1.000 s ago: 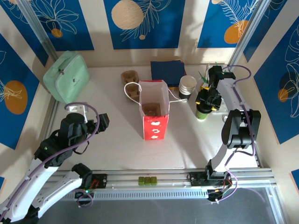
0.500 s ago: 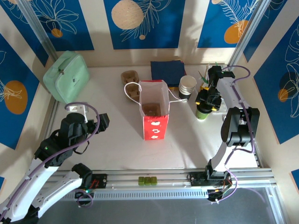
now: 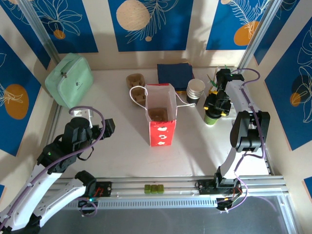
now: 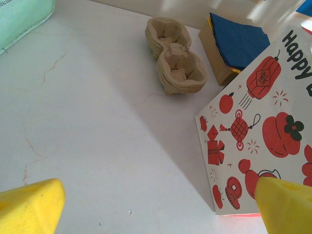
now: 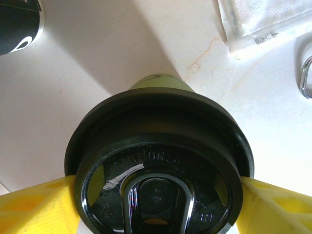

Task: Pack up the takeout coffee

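Change: against the top view of a second ago, the right arm's elbow has crept slightly toward the back wall. Its pincer (image 3: 215,104) stays over the takeout coffee (image 3: 210,119), and the cup, the bag and the left arm lie as they did.
Right pincer: its yellow fingers (image 5: 34,207) straddle the cup, one each side just above the lid's rim. Whether they press on it cannot be told.
Left pincer (image 4: 156,209): released, fingers wide apart, high over the worktop (image 3: 122,151) at the near left.
Coffee, look: a small green paper cup, upright, capped by a glossy round black lid with raised lettering and a sip slot.
Coffee, place: on the worktop at the right, in front of the stack of white cups (image 3: 195,89), apart from them.
Edges: the worktop's right edge and the frame post are near the cup.
Open room: bare worktop lies between the coffee and the open-topped red-and-white paper bag (image 3: 161,132) to its left.
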You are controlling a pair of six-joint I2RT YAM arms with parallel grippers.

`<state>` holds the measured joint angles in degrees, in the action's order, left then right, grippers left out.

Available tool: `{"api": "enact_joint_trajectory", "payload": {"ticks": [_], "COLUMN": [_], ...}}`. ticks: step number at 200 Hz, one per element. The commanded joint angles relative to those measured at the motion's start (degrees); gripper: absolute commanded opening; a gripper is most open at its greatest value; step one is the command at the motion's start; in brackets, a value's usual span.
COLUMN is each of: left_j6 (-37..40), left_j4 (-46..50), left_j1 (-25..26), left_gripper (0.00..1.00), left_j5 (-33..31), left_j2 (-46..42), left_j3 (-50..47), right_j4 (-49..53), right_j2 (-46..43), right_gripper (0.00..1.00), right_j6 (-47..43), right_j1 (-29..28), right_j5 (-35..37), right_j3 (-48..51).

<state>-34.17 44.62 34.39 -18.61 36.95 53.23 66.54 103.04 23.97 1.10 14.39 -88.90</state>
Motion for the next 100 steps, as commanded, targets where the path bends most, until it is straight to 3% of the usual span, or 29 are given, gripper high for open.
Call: {"api": "enact_joint_trajectory", "payload": {"ticks": [1,100], "left_j6": [-0.3,-0.6], "left_j4": [0.6,1.9], "left_j1": [0.0,0.0], "left_gripper": [0.99,0.99], "left_j5": [0.3,0.1], "left_j2": [-0.5,-1.4], "left_j3": [0.6,1.3], "right_j4": [2.0,8.7], "right_j2": [3.0,-2.4], "right_gripper": [0.76,0.73], "right_j6": [-0.3,-0.3], "right_j1": [-0.7,-2.8], "right_j5": [-2.5,-1.7], "right_j3": [1.0,-2.5]}}
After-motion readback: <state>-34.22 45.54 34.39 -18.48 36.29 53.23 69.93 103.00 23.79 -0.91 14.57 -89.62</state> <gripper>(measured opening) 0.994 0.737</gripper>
